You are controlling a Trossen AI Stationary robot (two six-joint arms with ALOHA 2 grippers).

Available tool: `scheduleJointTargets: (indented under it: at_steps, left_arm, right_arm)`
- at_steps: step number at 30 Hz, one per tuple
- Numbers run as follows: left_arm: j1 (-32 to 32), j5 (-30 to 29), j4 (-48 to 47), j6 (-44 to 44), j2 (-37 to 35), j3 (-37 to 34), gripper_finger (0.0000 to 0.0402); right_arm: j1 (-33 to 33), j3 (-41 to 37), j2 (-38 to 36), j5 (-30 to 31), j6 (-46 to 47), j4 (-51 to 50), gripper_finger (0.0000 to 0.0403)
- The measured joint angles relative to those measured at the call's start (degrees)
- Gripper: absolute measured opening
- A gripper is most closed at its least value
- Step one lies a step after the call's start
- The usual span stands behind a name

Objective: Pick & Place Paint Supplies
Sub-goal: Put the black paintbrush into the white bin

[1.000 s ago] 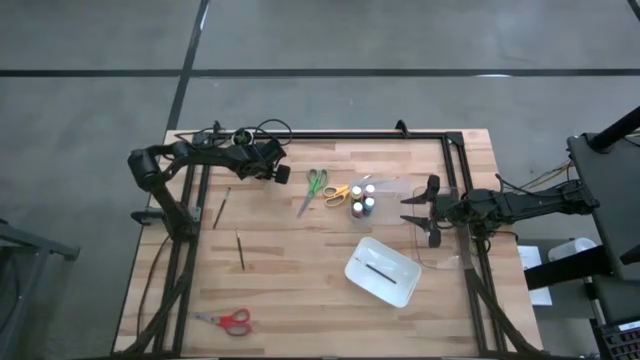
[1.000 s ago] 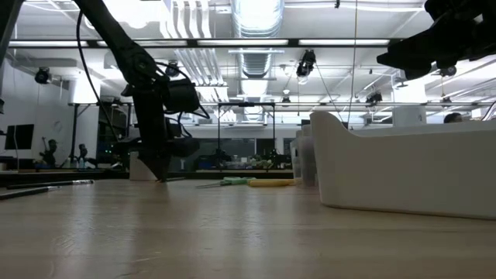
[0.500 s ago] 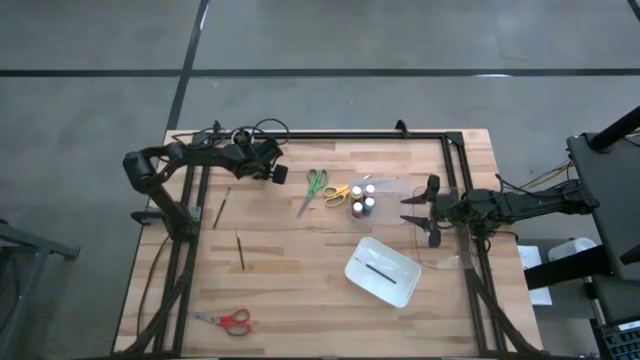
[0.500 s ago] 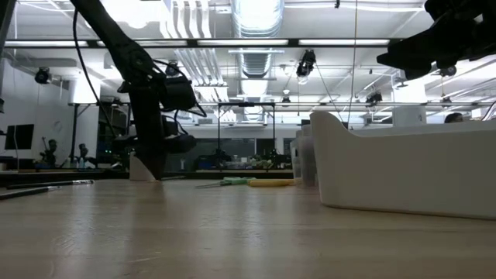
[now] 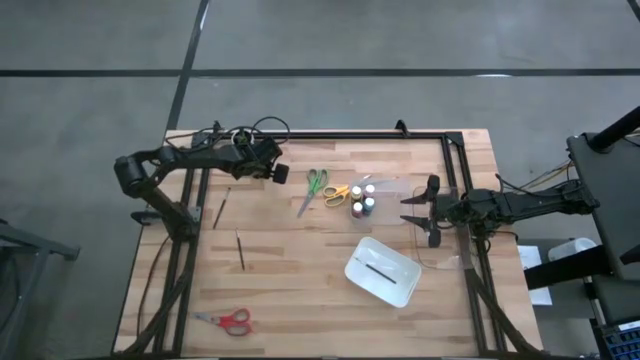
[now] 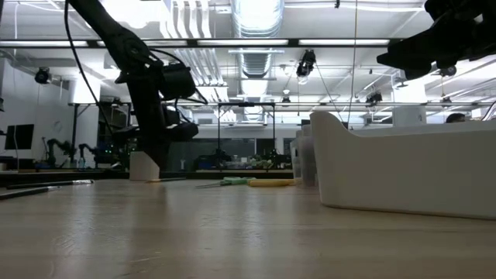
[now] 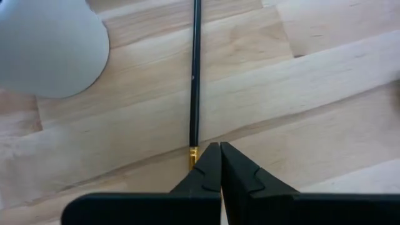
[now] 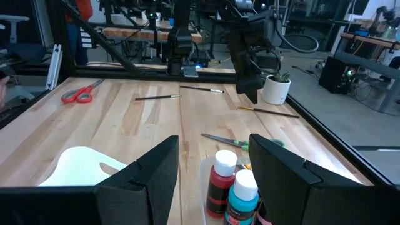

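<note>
Two arms at work: the left gripper (image 7: 220, 150), jaws together and empty, has drawn back from a brush (image 7: 194, 75) left on the table, while the right gripper (image 5: 424, 211) waits open.

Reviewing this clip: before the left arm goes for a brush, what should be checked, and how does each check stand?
1. left gripper open for a grasp: not ok, fingers shut.
2. brush on the table ahead of its tips: ok.
3. white cup apart from that brush: ok.
4. right gripper out of the way: ok, open beside the paint bottles.
5. tray has room: ok.
</note>
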Motion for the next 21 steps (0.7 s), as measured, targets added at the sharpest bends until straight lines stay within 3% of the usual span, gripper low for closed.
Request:
scheduleJointTargets:
  at_steps: [13,21]
  left_arm:
    - [0.0,-0.2,1.5,-0.6,0.0,-1.8,0.0009]
    - [-0.1,0.3,1.7,-0.6,0.0,-2.0,0.0113]
  right_arm:
    - [0.0,0.0,0.0,0.0,0.1,0.0,0.0191]
    - [0.0,0.0,0.0,0.0,0.1,0.0,0.0191]
